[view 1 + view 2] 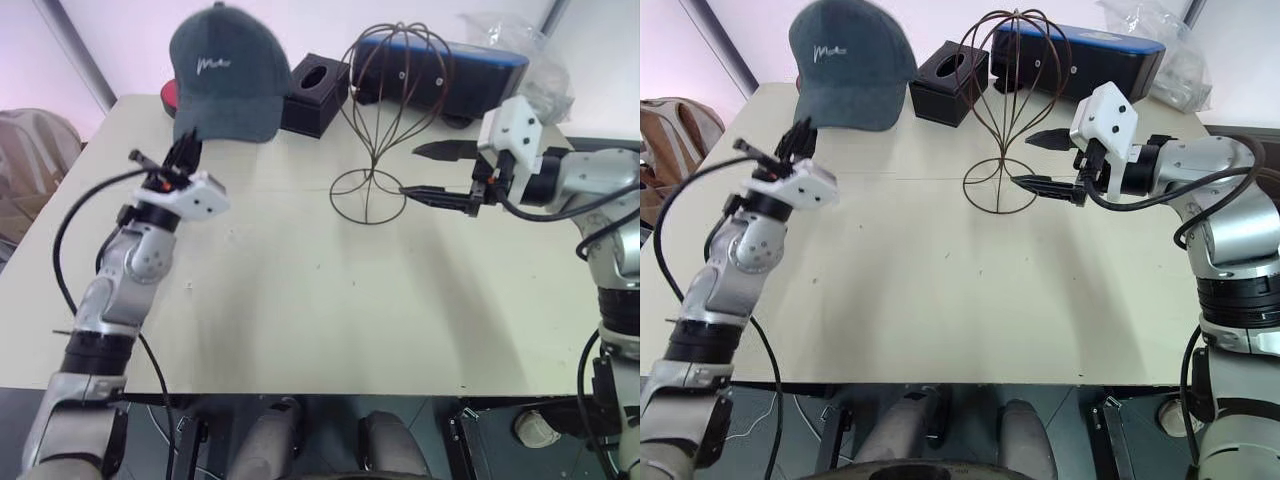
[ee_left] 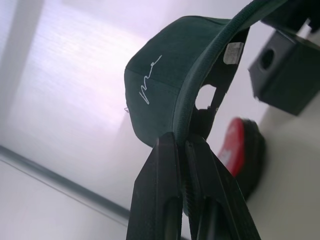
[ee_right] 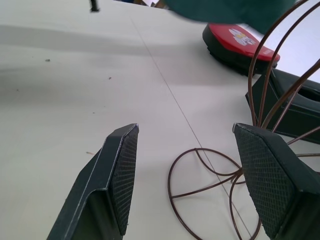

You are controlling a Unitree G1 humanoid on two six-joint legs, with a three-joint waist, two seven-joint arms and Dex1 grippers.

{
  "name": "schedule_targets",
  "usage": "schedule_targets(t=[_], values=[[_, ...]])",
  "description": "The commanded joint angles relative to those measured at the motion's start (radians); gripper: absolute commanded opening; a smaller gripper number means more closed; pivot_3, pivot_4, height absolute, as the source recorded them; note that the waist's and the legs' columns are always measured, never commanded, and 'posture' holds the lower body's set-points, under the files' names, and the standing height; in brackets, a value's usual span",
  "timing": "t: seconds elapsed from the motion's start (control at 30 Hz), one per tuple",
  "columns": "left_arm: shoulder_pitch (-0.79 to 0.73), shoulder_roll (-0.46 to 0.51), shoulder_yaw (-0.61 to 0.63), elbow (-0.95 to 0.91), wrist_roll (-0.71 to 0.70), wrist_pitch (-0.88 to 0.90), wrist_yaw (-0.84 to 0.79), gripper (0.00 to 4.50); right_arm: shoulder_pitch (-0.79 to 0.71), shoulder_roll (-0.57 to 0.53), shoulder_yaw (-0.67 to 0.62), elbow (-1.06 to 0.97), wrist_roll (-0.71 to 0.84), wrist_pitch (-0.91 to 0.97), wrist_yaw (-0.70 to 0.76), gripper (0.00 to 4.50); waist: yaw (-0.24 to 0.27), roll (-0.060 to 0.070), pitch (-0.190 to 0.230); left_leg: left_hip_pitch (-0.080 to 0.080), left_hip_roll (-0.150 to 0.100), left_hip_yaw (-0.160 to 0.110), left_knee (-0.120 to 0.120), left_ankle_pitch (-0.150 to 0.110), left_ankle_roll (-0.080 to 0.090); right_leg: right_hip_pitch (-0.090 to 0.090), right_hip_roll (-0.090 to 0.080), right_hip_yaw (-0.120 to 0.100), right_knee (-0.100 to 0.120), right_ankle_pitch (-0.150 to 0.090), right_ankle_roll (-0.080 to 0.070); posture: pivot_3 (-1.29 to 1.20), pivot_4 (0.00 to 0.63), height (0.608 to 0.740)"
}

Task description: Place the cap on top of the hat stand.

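Our left hand (image 1: 182, 152), clamped on the cap (image 1: 225, 75) brim, holds it left of the hat stand (image 1: 392, 110), while our right hand (image 1: 440, 172) waits apart beside the stem.

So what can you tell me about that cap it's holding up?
The cap is a dark teal-grey fabric baseball cap with a curved brim, a top button and small white script stitched on the front. The left gripper pinches its brim edge from below, fingers shut on it, holding it in the air above the table's far left, front facing the robot, left of the wire hat stand.
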Motion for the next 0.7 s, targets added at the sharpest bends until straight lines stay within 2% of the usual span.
schedule_targets(t=[0.03, 0.3, 0.47, 0.7], values=[[-0.097, 0.012, 0.007, 0.034, -0.025, -0.020, -0.013, 0.08, -0.037, -0.002, -0.023, -0.010, 0.002, -0.016, -0.001, 3.07, -0.001, 0.000, 0.000, 0.000, 0.000, 0.000, 0.000, 0.000, 0.000, 0.000, 0.000, 0.000, 0.000, 0.000, 0.000, 0.00, 0.150, 0.740], [-0.287, -0.033, -0.053, 0.175, -0.051, -0.036, -0.082, 0.08, -0.070, -0.019, -0.065, 0.049, -0.038, -0.074, -0.056, 3.07, -0.011, -0.001, 0.001, 0.000, 0.000, 0.000, 0.000, 0.000, 0.000, 0.000, 0.001, -0.001, 0.001, 0.000, 0.000, 0.00, 0.150, 0.740], [-0.343, -0.087, -0.084, 0.196, -0.041, -0.024, -0.086, 0.08, -0.130, -0.071, -0.114, 0.179, -0.100, -0.164, -0.095, 3.07, -0.014, -0.002, 0.001, -0.001, 0.000, 0.000, 0.002, 0.002, -0.004, 0.000, 0.000, -0.001, 0.001, 0.000, 0.000, 0.00, 0.150, 0.740], [-0.423, -0.145, -0.126, 0.210, -0.001, 0.003, -0.071, 0.08, -0.154, -0.137, -0.134, 0.265, -0.126, -0.227, -0.069, 3.07, -0.024, -0.003, 0.002, -0.001, 0.000, 0.000, 0.003, 0.002, -0.003, 0.000, 0.002, -0.001, 0.001, 0.000, 0.000, 0.00, 0.150, 0.740]])
